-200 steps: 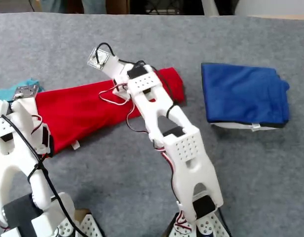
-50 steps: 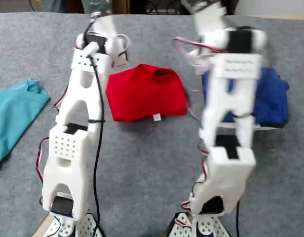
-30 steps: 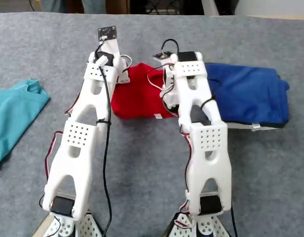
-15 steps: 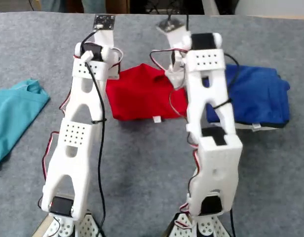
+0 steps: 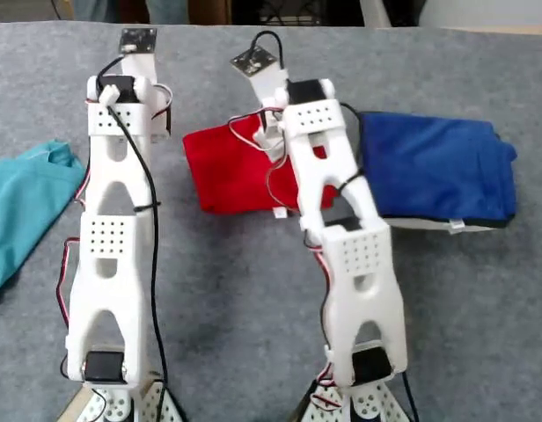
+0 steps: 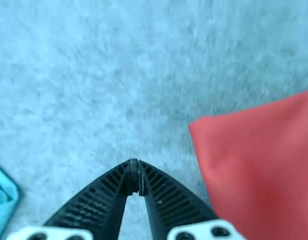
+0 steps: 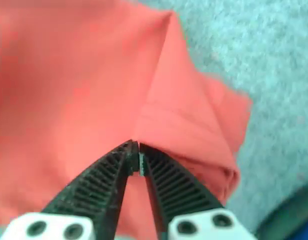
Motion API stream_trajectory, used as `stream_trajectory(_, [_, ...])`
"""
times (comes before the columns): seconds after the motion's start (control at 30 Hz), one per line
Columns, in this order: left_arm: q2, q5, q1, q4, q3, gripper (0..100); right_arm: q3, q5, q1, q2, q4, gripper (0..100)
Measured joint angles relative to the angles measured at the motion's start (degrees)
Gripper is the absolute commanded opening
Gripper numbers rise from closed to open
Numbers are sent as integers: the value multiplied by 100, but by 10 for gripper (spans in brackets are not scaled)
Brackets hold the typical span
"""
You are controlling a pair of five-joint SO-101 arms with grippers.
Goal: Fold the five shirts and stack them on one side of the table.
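A folded red shirt (image 5: 231, 171) lies in the middle of the grey table (image 5: 253, 290). My right gripper (image 7: 134, 159) is down on its rear part, shut, with a raised ridge of red cloth running into its fingertips. The right arm (image 5: 319, 149) crosses the shirt's right side. My left gripper (image 6: 133, 176) is shut and holds nothing, hovering over bare table just left of the red shirt (image 6: 264, 165). The left arm (image 5: 121, 105) stands left of the shirt. A folded blue shirt (image 5: 438, 167) rests at the right on a white one (image 5: 429, 225). A teal shirt (image 5: 25, 202) lies crumpled at the left edge.
Bare grey felt stretches across the front between the two arm bases and along the back edge of the table. A corner of the teal shirt (image 6: 1, 200) appears near the left gripper. A bit of blue cloth (image 7: 294, 220) is close to the right gripper.
The red shirt, spread long at first, is now a compact fold. In the last half second both arms swung left and the red shirt slid slightly left with the right gripper.
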Motion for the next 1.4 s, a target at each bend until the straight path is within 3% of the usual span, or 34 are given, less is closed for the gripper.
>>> stream_trajectory(0.17, [-18,9,9,0,484,28,-1213,0,141,958,-264,15])
stream_trajectory(0.53, [-18,62,316,0,554,28,-4062,-9,1160,2866,-1046,15])
stream_trajectory(0.93, [-18,105,598,0,554,28,-4360,0,1143,1820,1380,15])
stream_trajectory(1.07, [-396,88,659,26,765,28,-4369,0,967,1591,1697,15])
stream_trajectory(1.17, [-1284,-62,642,35,1670,28,-4369,0,932,1591,1723,15])
stream_trajectory(1.27, [-2646,-70,642,-44,3446,29,-4369,0,949,1591,1626,15])
stream_trajectory(1.4, [-4941,-70,1090,-1160,6567,30,-4281,0,949,1591,1099,15])
